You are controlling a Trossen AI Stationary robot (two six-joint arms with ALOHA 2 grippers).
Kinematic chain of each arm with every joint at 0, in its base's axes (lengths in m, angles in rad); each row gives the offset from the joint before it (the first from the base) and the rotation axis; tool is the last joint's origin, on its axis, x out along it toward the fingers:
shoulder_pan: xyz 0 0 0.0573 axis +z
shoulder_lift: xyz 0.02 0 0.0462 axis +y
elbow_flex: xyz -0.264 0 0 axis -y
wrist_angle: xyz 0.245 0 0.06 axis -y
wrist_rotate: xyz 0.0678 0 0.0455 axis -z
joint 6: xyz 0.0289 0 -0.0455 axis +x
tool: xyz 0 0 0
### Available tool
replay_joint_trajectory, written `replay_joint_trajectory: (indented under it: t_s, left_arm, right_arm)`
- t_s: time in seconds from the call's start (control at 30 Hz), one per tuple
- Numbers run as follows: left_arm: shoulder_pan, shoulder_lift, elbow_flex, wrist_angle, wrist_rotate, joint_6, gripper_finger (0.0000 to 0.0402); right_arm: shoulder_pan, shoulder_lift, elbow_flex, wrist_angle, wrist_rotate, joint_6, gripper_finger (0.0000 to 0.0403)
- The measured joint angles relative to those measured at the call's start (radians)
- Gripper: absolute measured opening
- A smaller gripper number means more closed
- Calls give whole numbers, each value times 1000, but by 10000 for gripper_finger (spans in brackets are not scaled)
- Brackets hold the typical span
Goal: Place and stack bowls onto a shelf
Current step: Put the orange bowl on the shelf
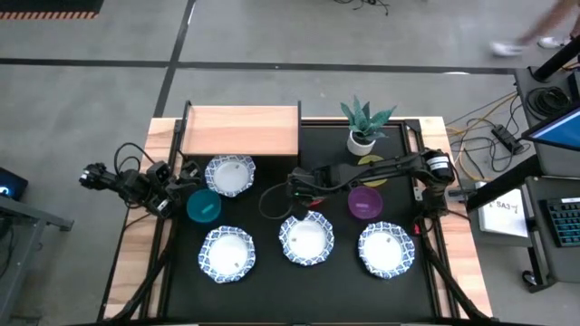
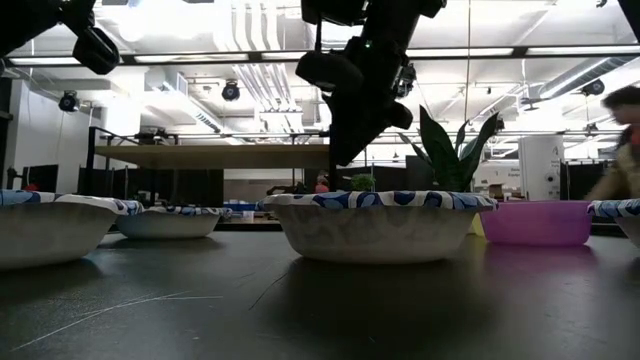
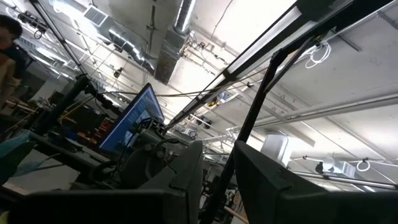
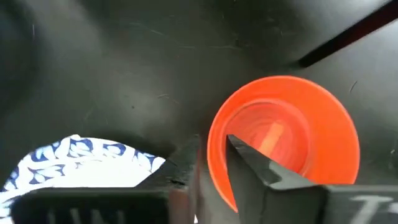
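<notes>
Overall, the black worktop takes most of the high view, and the wooden shelf stands at its far left corner with nothing on it. Four white bowls with blue rims sit on the worktop: one is just in front of the shelf, and three are in a row at the near side, left, middle and right. The right arm reaches from the right edge to the centre. There the right gripper is closed on the rim of the red bowl, one finger inside and one outside. It holds the bowl just behind the middle white bowl. The left gripper waits at the left edge of the worktop. It is turned upward, and its fingers are apart with nothing between them. A teal bowl lies just beside it. The purple bowl is on the worktop near the right arm. The yellow-green bowl is partly hidden under that arm, in front of a small potted plant.
</notes>
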Motion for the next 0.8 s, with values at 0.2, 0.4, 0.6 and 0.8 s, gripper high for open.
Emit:
replay_joint_trajectory:
  t_s: [0.2,0.4,0.6,0.8]
  left_arm:
    - [0,0,0,0,0,0,75]
    - [0,0,0,-1,0,0,75]
    - [0,2,0,-8,-1,1,75]
    - [0,1,0,-8,-1,17,75]
  right_arm:
    - [0,8,-7,24,60,42,135]
    - [2,80,-9,71,84,50,170]
    - [-6,143,0,87,103,52,170]
    - [-6,173,1,109,102,52,144]
